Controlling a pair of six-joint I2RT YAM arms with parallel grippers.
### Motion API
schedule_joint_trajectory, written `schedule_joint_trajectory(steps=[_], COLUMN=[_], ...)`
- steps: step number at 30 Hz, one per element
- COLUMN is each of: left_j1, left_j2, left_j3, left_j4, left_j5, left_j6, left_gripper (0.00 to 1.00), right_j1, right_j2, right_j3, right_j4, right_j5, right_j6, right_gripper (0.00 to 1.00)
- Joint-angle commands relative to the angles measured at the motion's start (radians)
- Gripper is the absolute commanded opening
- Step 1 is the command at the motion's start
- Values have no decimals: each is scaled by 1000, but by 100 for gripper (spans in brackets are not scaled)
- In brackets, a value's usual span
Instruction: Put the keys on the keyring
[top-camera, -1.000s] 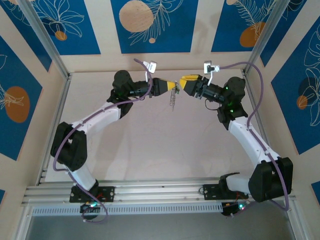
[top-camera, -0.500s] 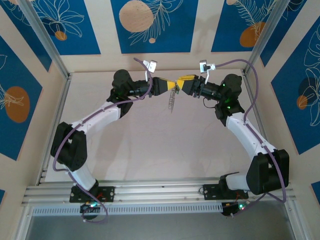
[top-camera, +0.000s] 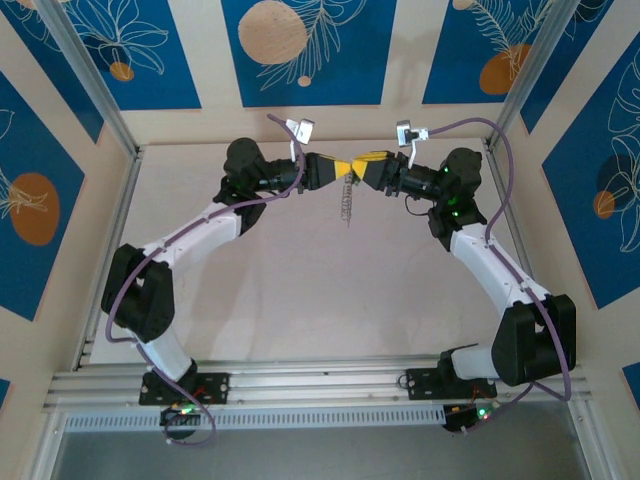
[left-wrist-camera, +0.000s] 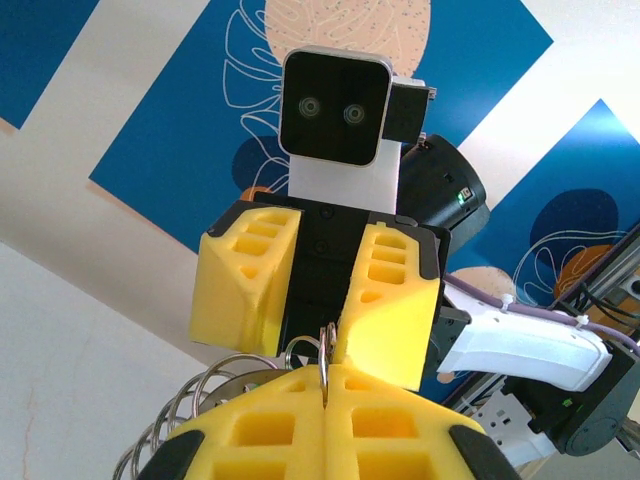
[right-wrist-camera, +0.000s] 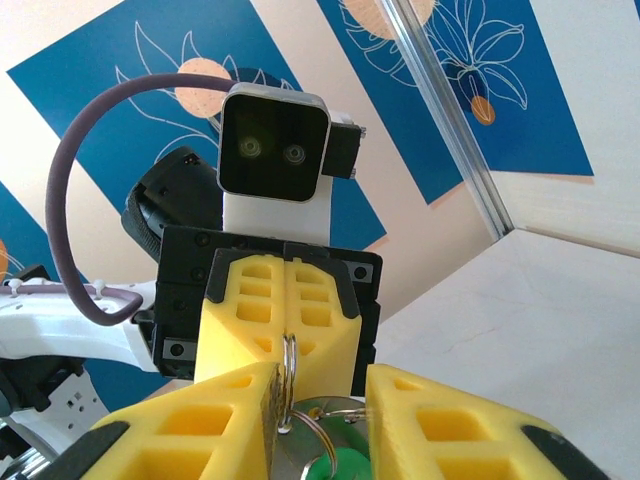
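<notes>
My left gripper (top-camera: 338, 168) is shut on the keyring (left-wrist-camera: 325, 362), a thin silvery split ring standing on edge between its yellow fingertips. It is held well above the back of the table. My right gripper (top-camera: 364, 170) faces it tip to tip, and its jaws stand apart around the same keyring (right-wrist-camera: 289, 362). The left pad (right-wrist-camera: 262, 400) touches the ring and the other pad is clear of it. Just below, between the right fingers, I see the mint-green head of the keys (right-wrist-camera: 345, 468) against a silvery metal disc (right-wrist-camera: 300, 445). A string of linked rings (top-camera: 345, 205) hangs under the two grippers.
Both arms reach in over the pale table (top-camera: 300, 290) from the near rail (top-camera: 320, 378). A metal frame post (top-camera: 95, 90) stands at the back left and another post (top-camera: 530, 70) at the back right. More coiled rings (left-wrist-camera: 180, 415) bulge beside the left fingers.
My right gripper has moved left until its tips meet the left gripper, and its jaws have narrowed around the ring. The left gripper has stayed shut and almost still.
</notes>
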Motion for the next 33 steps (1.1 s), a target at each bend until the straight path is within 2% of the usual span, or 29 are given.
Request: schedule_joint_trajectory(steps=[1, 9, 14, 18, 20, 27, 30, 33], left_j1=[-7, -12, -14, -14, -14, -15, -14, -13], left_j2=[13, 20, 24, 25, 26, 31, 29, 26], left_j3=[41, 45, 48, 51, 52, 58, 60, 57], left_j4=[51, 49, 49, 48, 49, 63, 84, 98], left_j5=[22, 28, 29, 29, 29, 35, 45, 58], left_j6=[-3, 0, 1, 1, 1, -2, -2, 1], left_gripper=[0, 0, 0, 0, 0, 0, 13, 20], right_j1=[6, 7, 10, 11, 11, 8, -8, -27], right_j2=[6, 10, 12, 19, 24, 36, 33, 36], right_j3=[7, 17, 21, 26, 31, 21, 6, 0], right_j4=[16, 25, 25, 24, 24, 23, 22, 24], right_j5=[-20, -30, -52, -106, -135, -153, -124, -114], right_j6=[4, 9, 7, 8, 6, 5, 5, 14], right_gripper=[27, 20, 10, 6, 0, 0, 0, 0])
